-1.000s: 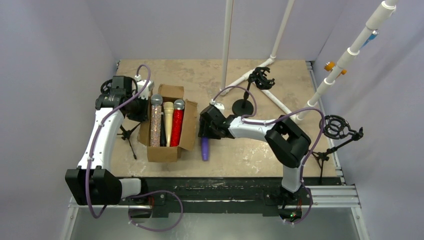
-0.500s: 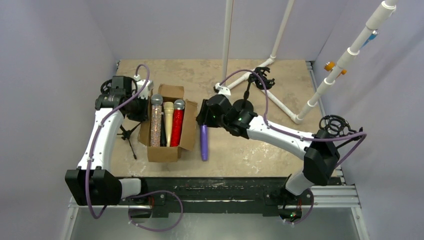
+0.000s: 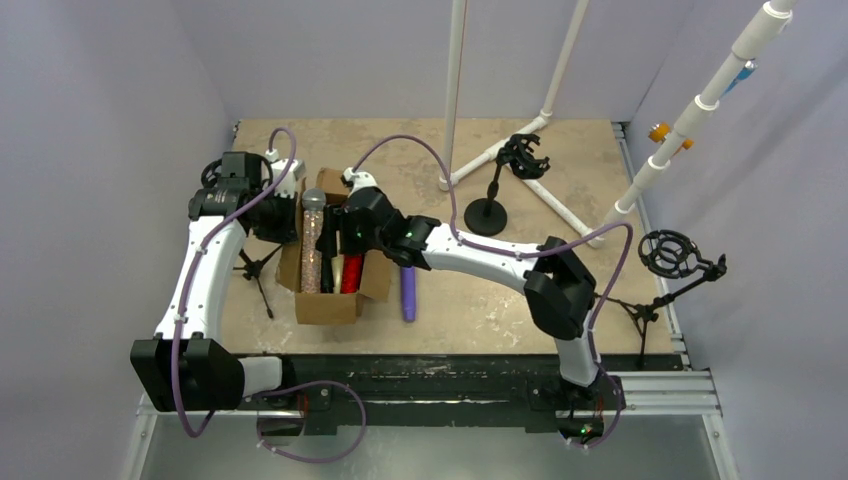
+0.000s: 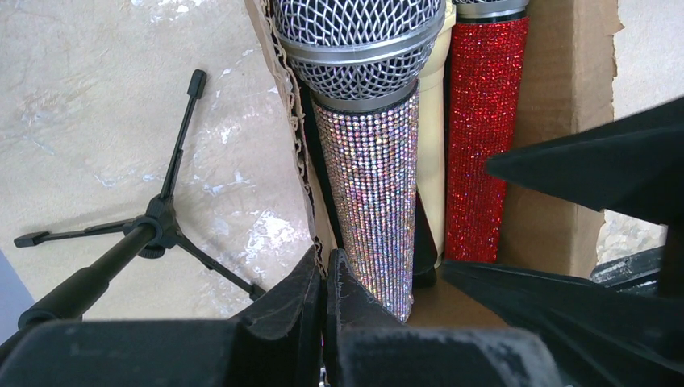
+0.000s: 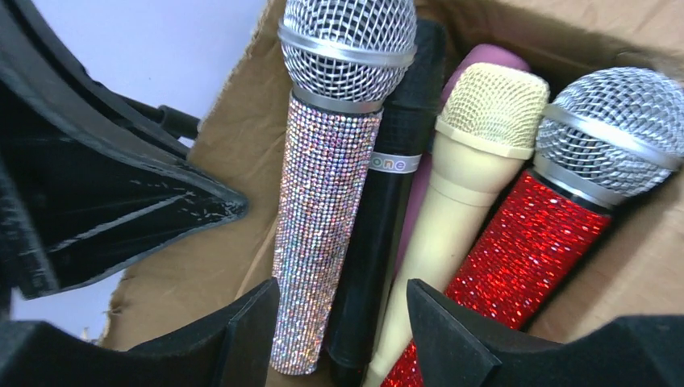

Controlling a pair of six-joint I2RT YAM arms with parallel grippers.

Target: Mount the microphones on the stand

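**Top external view.** A cardboard box (image 3: 325,306) stands open on the left half of the worktop (image 3: 470,300). The silver glitter microphone (image 3: 311,250) lies in the box with its mesh head towards the far side. The red glitter microphone (image 3: 352,272) is only partly visible under the right arm. The purple microphone (image 3: 408,295) lies on the worktop just beside the box's right wall. The right hand (image 3: 347,243) hangs over the box. The left hand (image 3: 272,222) sits at the box's left wall. The left tripod stand (image 3: 258,268) is near that wall. The round-base stand (image 3: 487,214) is at mid-worktop and the right tripod stand (image 3: 645,312) is at the right edge. Both are well apart from the box.

**Left wrist view.** The left hand (image 4: 325,262) has its fingers pressed together at the corrugated edge of the box wall. Whether cardboard is pinched between them cannot be told. The silver glitter microphone (image 4: 371,201), cream microphone (image 4: 432,161) and red glitter microphone (image 4: 480,137) lie side by side in the box. The left tripod stand (image 4: 153,230) stands on the worktop outside it.

**Right wrist view.** The right hand (image 5: 343,289) has its fingers (image 5: 242,330) apart and grips nothing. They hang above the handle ends of the silver glitter microphone (image 5: 327,218), black microphone (image 5: 387,210) and cream microphone (image 5: 452,210). The red glitter microphone (image 5: 524,250) lies next to the cream one. A pink microphone (image 5: 484,60) shows beneath, between the black and cream ones.
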